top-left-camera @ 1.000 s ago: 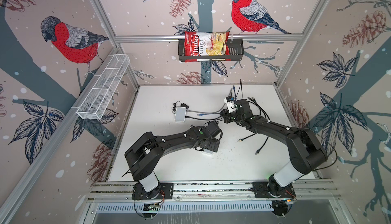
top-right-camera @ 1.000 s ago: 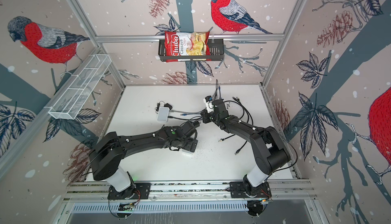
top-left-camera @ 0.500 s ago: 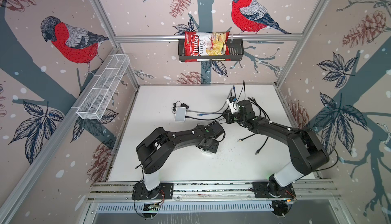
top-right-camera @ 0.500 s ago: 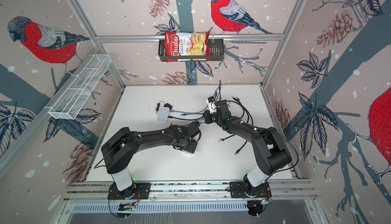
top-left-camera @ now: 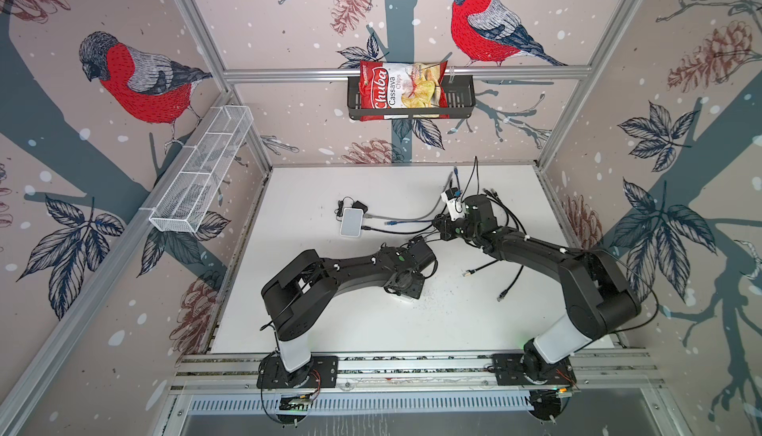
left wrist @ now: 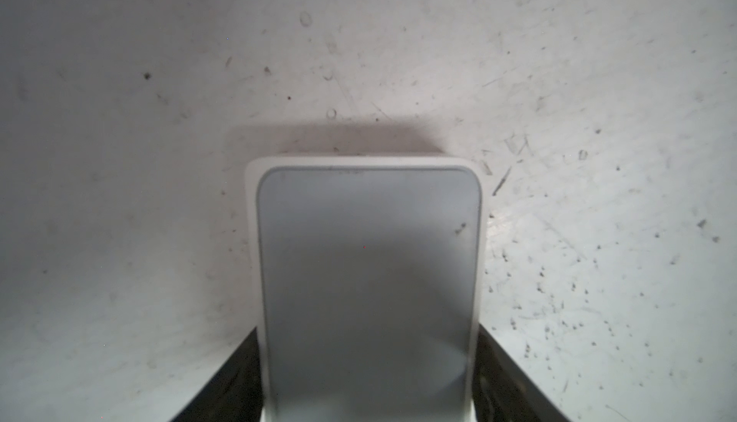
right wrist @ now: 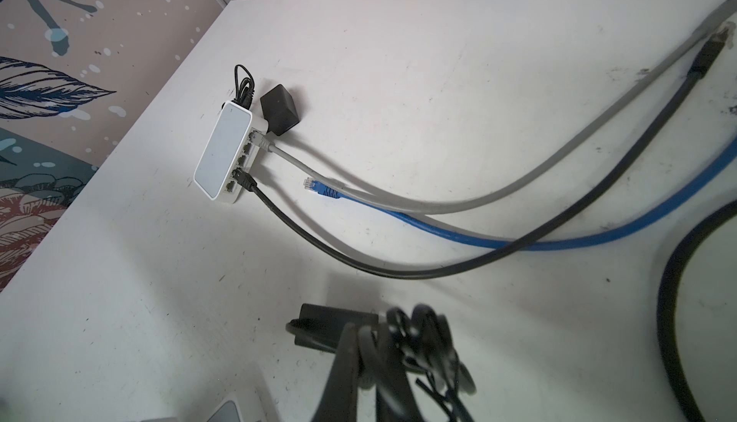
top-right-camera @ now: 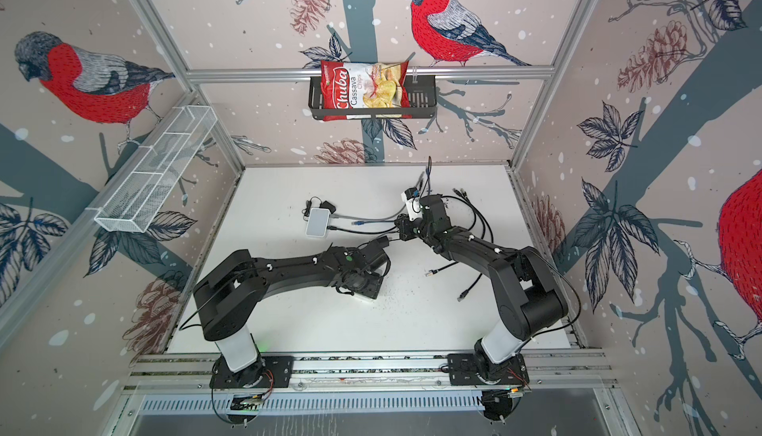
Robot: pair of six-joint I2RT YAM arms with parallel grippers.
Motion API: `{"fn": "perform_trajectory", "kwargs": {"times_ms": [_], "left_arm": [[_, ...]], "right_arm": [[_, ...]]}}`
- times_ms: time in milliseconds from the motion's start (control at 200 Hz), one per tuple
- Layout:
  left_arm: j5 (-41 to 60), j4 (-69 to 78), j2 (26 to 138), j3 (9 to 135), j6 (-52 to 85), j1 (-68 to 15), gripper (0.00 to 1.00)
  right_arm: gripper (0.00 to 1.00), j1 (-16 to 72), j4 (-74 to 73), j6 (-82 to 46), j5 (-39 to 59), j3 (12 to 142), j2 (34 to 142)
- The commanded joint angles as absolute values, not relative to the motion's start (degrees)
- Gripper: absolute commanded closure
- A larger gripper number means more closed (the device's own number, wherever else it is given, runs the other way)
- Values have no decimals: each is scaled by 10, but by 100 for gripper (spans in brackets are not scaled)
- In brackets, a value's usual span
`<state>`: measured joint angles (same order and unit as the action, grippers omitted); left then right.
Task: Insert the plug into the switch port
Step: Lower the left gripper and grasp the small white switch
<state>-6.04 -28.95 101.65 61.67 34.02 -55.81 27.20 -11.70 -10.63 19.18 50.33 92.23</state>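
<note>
A white switch (left wrist: 367,260) with a grey top sits between the jaws of my left gripper (left wrist: 369,330); both black fingers press its sides. In both top views this gripper (top-left-camera: 406,289) (top-right-camera: 363,287) points down at the table's middle. My right gripper (right wrist: 369,336) is shut on a coiled black cable (right wrist: 422,340) with a black adapter block (right wrist: 331,328) at its end. The plug's tip is blurred and I cannot make it out. In both top views the right gripper (top-left-camera: 442,230) (top-right-camera: 402,230) hangs just behind the left one, with the block (top-left-camera: 420,245) between them.
A second white switch (right wrist: 225,152) (top-left-camera: 351,221) lies at the back left with a grey cable (right wrist: 359,188) and a black cable (right wrist: 303,236) plugged in. A loose blue plug (right wrist: 315,186) lies beside it. More black cables (top-left-camera: 505,285) trail at the right.
The left jaws have closed in onto the switch, and the left arm's elbow has shifted a little to the right. The right gripper has barely moved.
</note>
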Motion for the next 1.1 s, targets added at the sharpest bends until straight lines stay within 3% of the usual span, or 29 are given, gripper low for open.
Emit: {"fn": "perform_trajectory", "kwargs": {"times_ms": [0, 505, 640, 815, 1096], "left_arm": [[-75, -274, 1001, 597, 330, -557, 48], [-37, -335, 1051, 633, 314, -556, 19], [-30, -346, 1068, 646, 311, -556, 20], [-51, -333, 1057, 638, 315, -556, 36], [-127, -186, 937, 542, 307, -556, 45]], "right_arm": [[97, 270, -129, -108, 203, 509, 923], [96, 270, -133, -111, 206, 509, 924], [96, 269, -133, -108, 205, 508, 925], [96, 267, -137, -107, 208, 505, 924], [96, 260, -165, -111, 233, 490, 905]]}}
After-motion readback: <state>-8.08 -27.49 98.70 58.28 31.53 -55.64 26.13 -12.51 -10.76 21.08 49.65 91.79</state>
